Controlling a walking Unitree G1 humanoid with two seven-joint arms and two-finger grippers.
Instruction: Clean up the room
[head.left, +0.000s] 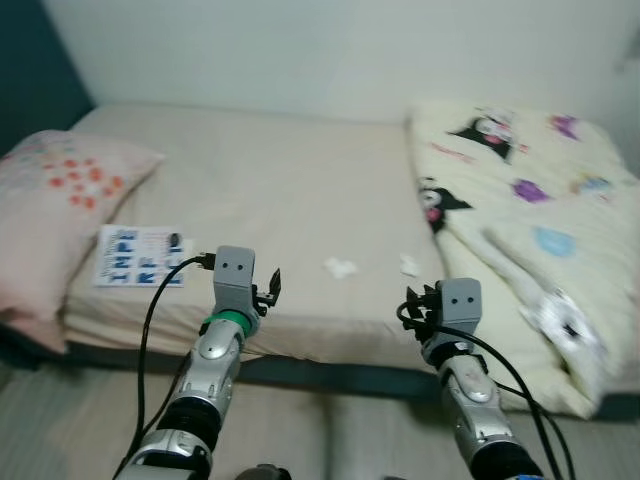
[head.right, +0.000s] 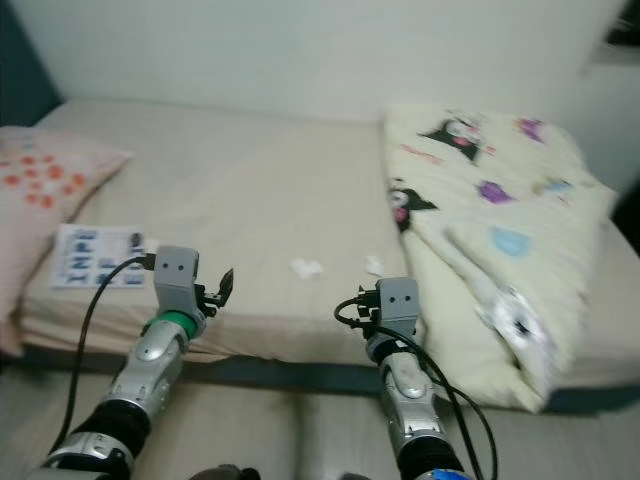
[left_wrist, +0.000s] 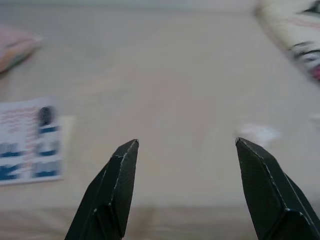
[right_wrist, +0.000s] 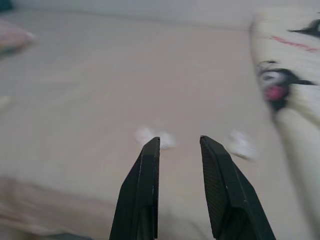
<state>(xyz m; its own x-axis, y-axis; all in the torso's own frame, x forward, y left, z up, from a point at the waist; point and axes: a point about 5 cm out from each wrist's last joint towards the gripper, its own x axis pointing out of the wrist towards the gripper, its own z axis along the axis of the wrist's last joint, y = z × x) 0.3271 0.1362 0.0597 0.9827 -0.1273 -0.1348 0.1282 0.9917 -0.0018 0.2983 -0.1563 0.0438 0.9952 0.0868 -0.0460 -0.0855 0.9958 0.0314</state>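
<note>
Two small crumpled white paper scraps lie on the beige bed sheet, one near the middle and one close to the blanket. A printed blue-and-white sheet lies flat near the bed's front left. My left gripper hovers at the bed's front edge between the printed sheet and the scraps, open wide and empty. My right gripper is held at the front edge just short of the scraps, its fingers a narrow gap apart with nothing between them.
A pink pillow with orange flowers rests at the bed's left end. A cream blanket printed with cartoon characters is bunched over the right side and hangs over the front edge. A white wall runs behind the bed, grey floor below.
</note>
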